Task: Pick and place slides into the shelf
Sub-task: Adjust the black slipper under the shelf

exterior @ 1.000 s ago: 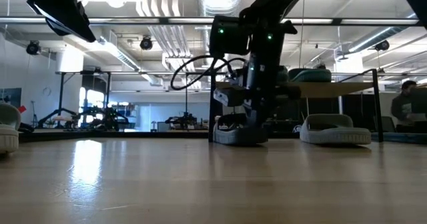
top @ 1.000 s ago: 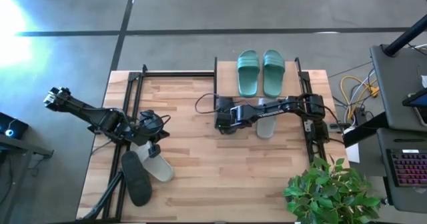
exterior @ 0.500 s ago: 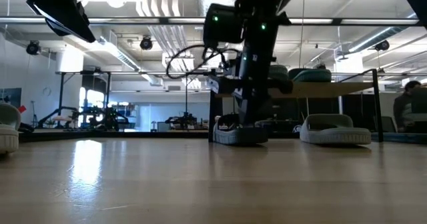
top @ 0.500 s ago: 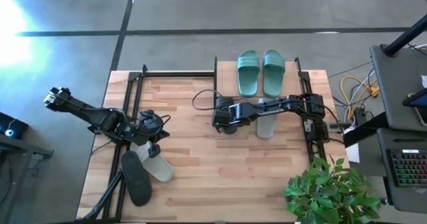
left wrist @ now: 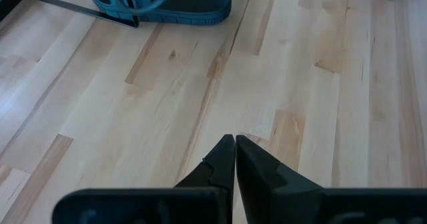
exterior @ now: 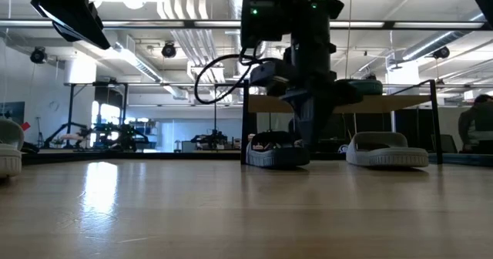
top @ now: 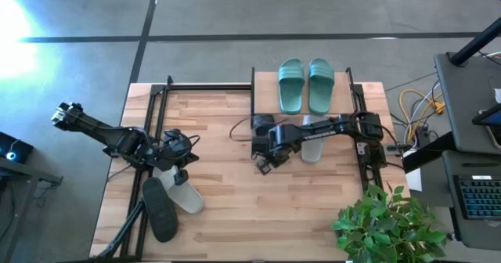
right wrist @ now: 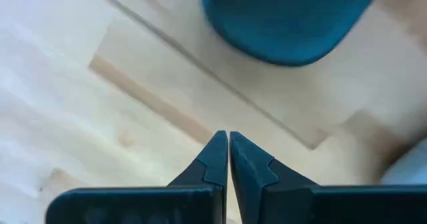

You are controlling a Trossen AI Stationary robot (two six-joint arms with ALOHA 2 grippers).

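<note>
Two green slides [top: 306, 84] sit on the shelf [top: 266, 91] top.
My right claw [top: 264, 163], fingers pressed together and empty, hovers by a black slide [exterior: 276, 153].

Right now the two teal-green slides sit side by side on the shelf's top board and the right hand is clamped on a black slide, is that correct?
Not quite. The two teal-green slides do sit side by side on the shelf, but the right hand holds nothing: the right wrist view shows its fingers shut together on air above the table, with a dark slide lying free beyond them.
</note>
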